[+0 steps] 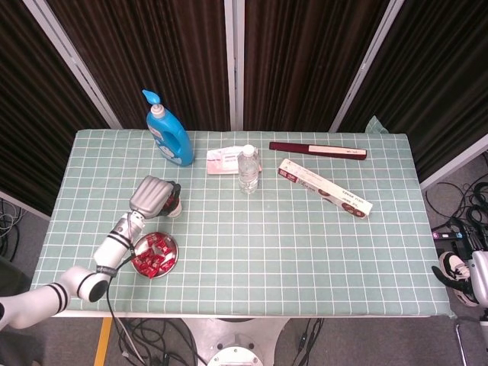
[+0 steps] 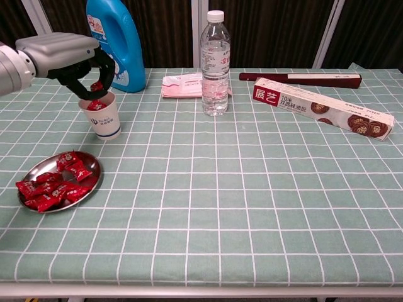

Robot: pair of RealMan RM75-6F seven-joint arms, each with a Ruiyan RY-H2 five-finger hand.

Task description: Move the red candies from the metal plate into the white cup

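The left hand (image 2: 75, 60) hung right over the mouth of the white cup (image 2: 101, 115), its fingers curled down and pinching one red candy (image 2: 96, 85) just above the rim. In the head view the same hand covered most of the cup, so the chest view told more. At least one candy (image 2: 96, 105) already lay inside the cup, red showing above the rim. The pinched one had not been let go, so this delivery looked only a release away from being finished.

Most of the work remained. The metal plate (image 2: 92, 161) sat on the table (image 2: 252, 189) near the front edge, a little in front of the cup, and held a good heap of red candies (image 2: 51, 187), roughly ten though they overlapped too much to count surely. By that reckoning the task was early on, with many more trips between plate and cup needed.

The right hand (image 1: 476, 276) showed only at the far right edge of the head view, off the table; how its fingers lay could not be told.
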